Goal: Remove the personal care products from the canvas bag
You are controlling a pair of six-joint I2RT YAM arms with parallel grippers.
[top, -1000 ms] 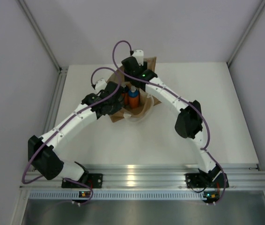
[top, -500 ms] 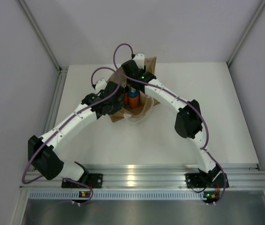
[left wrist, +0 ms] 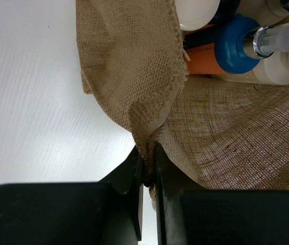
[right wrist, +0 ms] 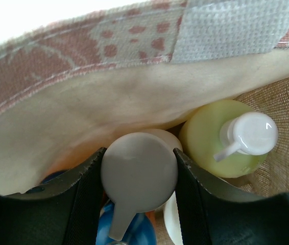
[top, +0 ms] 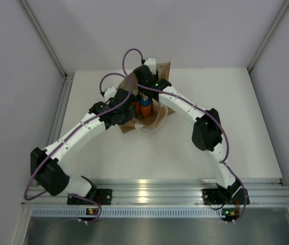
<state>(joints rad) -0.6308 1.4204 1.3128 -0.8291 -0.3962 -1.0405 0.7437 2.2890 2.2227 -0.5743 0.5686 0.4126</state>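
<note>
The tan woven canvas bag stands open at the table's far middle. My left gripper is shut on a fold of the bag's rim, holding the mouth open. My right gripper reaches down into the bag; its jaws press both sides of the round pale pump cap of a cream bottle. A yellow-green bottle with a white pump stands right beside it. An orange bottle with a blue cap lies inside too, and also shows in the top view. Other bottles show too, white ones among them.
The bag's cream lining and printed outer band rise close behind my right fingers. A white pump bottle lies next to the blue cap. White rope handles hang at the bag's near side. Grey walls enclose the table.
My right gripper has dropped a little deeper into the bag and the blue cap still shows in the top view. The left arm has not moved.
</note>
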